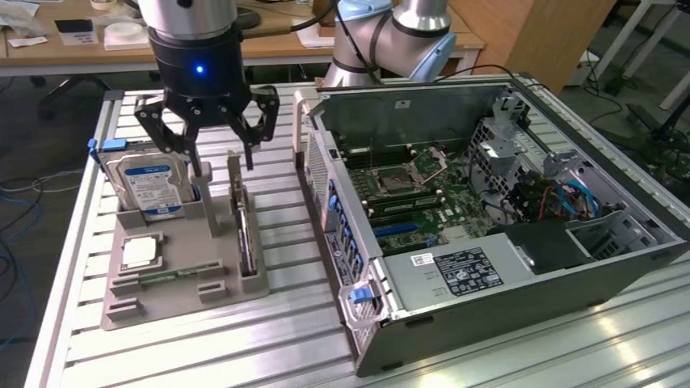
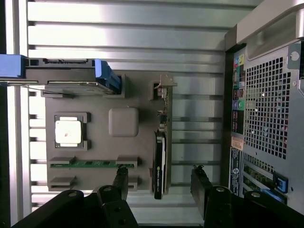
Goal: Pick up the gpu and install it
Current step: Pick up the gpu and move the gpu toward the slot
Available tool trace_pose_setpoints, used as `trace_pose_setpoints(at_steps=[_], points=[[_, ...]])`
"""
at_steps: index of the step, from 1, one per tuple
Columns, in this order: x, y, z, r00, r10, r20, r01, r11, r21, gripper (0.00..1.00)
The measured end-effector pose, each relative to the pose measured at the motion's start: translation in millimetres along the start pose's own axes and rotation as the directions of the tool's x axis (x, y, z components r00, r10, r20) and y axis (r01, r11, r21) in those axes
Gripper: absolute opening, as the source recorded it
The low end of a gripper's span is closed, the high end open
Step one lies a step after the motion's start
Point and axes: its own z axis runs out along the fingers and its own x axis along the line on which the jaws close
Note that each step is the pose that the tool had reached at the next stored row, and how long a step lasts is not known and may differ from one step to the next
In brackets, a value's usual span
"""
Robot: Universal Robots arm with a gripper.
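Note:
The gpu (image 1: 244,222) is a thin card standing on edge in a slot of the grey holder (image 1: 178,234) on the slatted table. In the wrist view the gpu (image 2: 160,142) runs lengthwise, with its silver bracket at one end and a dark part at the other. My gripper (image 1: 220,158) hangs open above the holder, over the card's dark end, and holds nothing. From the wrist, the gripper (image 2: 160,183) has one dark finger on each side of the card's dark end, with a gap on both sides.
The holder (image 2: 99,102) also carries a blue-labelled hard drive (image 1: 151,186), a square CPU chip (image 1: 140,252) and a memory stick (image 2: 90,164). An open computer case (image 1: 485,202) with its motherboard (image 1: 421,194) exposed lies to the exterior view's right. Desks stand behind.

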Motion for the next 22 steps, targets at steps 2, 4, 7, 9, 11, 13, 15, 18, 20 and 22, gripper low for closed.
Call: trace_pose_setpoints(at_steps=[2, 4, 7, 9, 11, 13, 15, 18, 20, 22], points=[[0.0, 0.0, 1.7, 1.0, 0.0, 0.0, 0.0, 1.0, 0.0, 0.65], [0.1, -0.1, 3.6, 1.0, 0.0, 0.0, 0.0, 1.0, 0.0001, 0.65], [0.1, -0.1, 6.2, 1.0, 0.0, -0.0001, 0.0, 1.0, 0.0001, 0.65], [0.2, -0.2, 7.9, 1.0, 0.0, 0.0, 0.0, 1.0, 0.0001, 0.65], [0.1, -0.1, 8.9, 1.0, 0.0, -0.0002, 0.0, 1.0, 0.0001, 0.65], [-0.2, -0.2, 9.7, 1.0, 0.0, 0.0, 0.0, 1.0, 0.0001, 0.65], [-1.0, -0.2, 10.5, 1.0, 0.0, 0.0, 0.0, 1.0, 0.0003, 0.65], [-1.8, -0.3, 12.9, 1.0, 0.0, 0.0, 0.0, 1.0, 0.0004, 0.65], [-2.7, -0.3, 14.5, 1.0, 0.0, 0.0, 0.0, 1.0, 0.0004, 0.65], [-3.7, -0.3, 16.0, 1.0, 0.0, 0.0, 0.0, 1.0, 0.0003, 0.65]])
